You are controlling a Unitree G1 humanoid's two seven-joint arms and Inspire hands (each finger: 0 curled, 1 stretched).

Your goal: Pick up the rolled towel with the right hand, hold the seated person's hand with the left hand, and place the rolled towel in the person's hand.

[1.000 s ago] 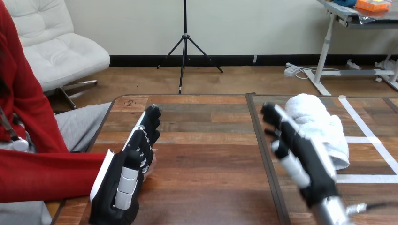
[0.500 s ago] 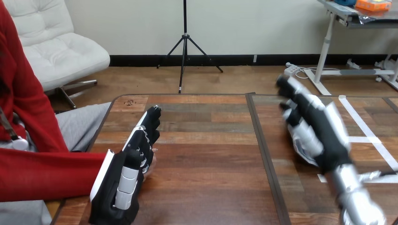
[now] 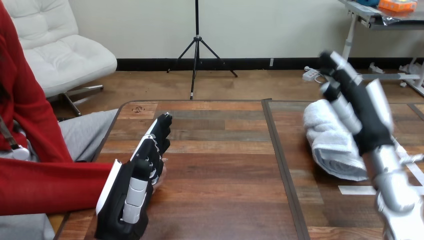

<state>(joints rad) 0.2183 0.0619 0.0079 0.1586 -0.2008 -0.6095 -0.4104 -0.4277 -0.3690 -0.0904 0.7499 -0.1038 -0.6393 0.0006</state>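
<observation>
The white rolled towel (image 3: 331, 142) lies on the right half of the wooden table (image 3: 220, 170). My right hand (image 3: 356, 107) hovers over the towel's right side, raised a little, with its fingers straight and spread, holding nothing. At the left, my left hand (image 3: 142, 165) is held up on edge in the air with its fingers stretched forward, in front of the person's hand (image 3: 162, 173). Only the fingertips of that hand peek out at my hand's right edge. The person's red sleeve (image 3: 45, 185) reaches in from the left edge.
A dark seam (image 3: 280, 165) splits the table into two boards. White tape lines (image 3: 356, 189) mark the right board near the towel. The table's far edge (image 3: 210, 101) runs behind both hands.
My right hand has swung rightward and farther back, from the towel's left side across it to above its right side. The left hand and the person's hand have stayed put.
</observation>
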